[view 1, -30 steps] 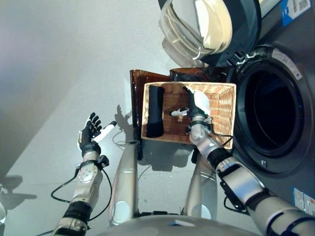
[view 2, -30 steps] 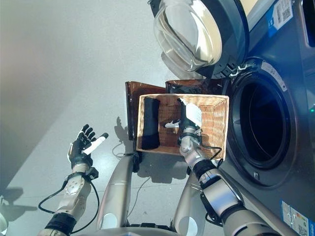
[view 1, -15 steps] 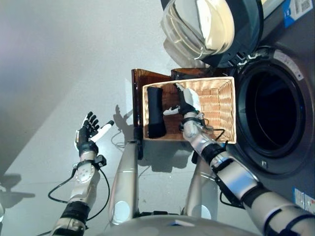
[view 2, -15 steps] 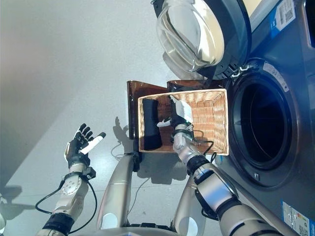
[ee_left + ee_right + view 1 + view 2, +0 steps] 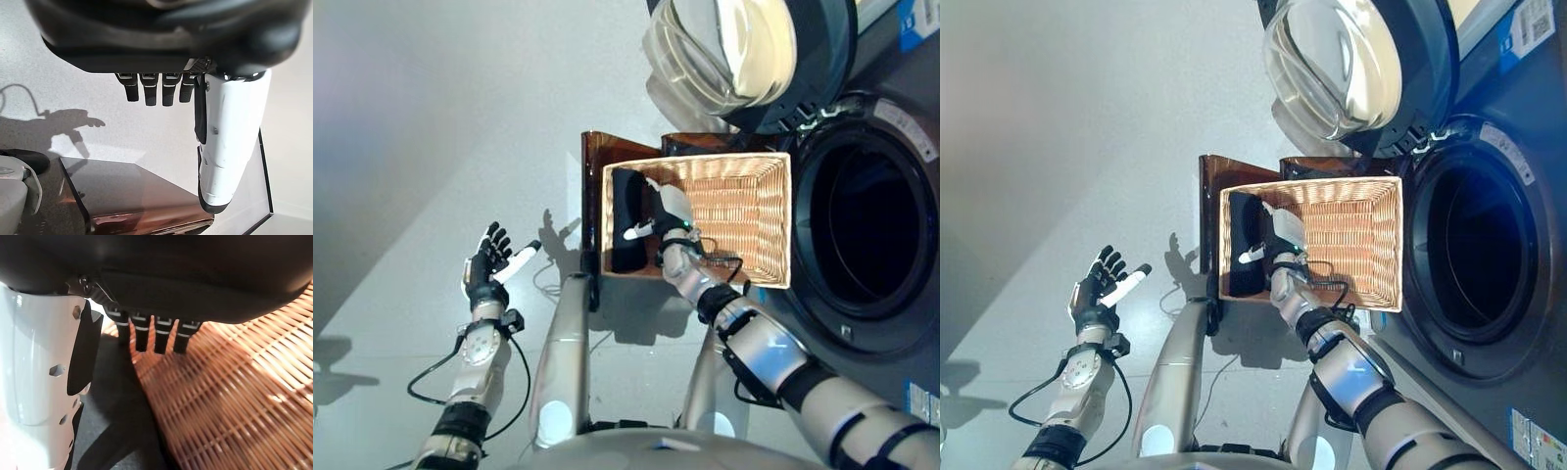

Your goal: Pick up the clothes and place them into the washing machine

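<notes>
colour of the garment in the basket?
Black garment, clearest in the left eye view.

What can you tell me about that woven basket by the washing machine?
The rectangular tan wicker basket sits on a dark brown stand beside the washer's open porthole. Its sloping walls and floor are woven. A rolled black cloth lies along its left wall. The robot's right hand reaches inside with open fingers, by the cloth.

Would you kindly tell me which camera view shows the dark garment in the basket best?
The left eye view: the dark garment lies full length along the wicker basket's left side. The right eye view matches. The right wrist view shows only a dark patch past the right robot hand; the left wrist view shows none.
</notes>
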